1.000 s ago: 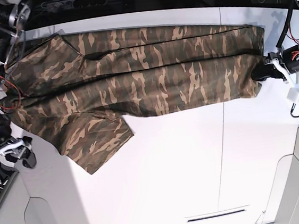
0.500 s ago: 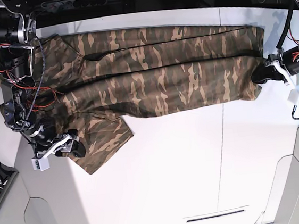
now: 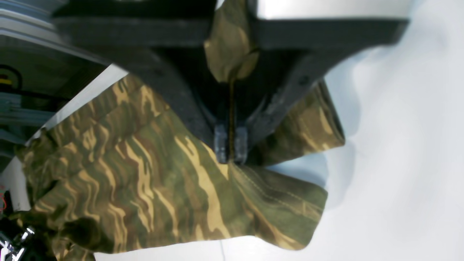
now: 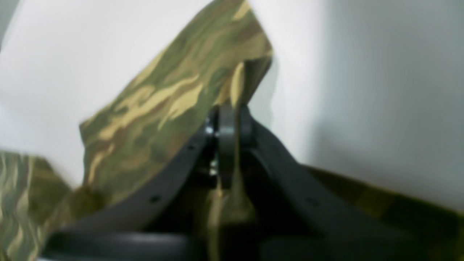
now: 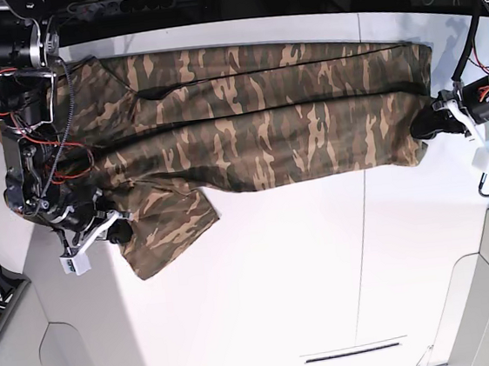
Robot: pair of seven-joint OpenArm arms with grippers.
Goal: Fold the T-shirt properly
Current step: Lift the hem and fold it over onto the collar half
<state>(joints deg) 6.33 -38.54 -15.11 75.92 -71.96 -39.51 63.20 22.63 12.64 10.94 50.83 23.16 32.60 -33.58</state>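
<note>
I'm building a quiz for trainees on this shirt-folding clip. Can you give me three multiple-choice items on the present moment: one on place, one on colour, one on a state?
1. Where does the right gripper hold the T-shirt?
A. at the sleeve lying out over the table
B. at the collar
C. at the middle of the body

2. What is the print on the T-shirt?
A. blue and white stripes
B. plain black
C. brown, tan and olive camouflage

3. How do the left gripper's fingers stand?
A. wide open above the cloth
B. closed on a fold of the cloth
C. closed on nothing

Answers: 1 A, the base view shows it at the edge of the sleeve that sticks out. 2 C, all three views show the camouflage. 3 B, the left wrist view shows cloth pinched between the closed fingers.
</note>
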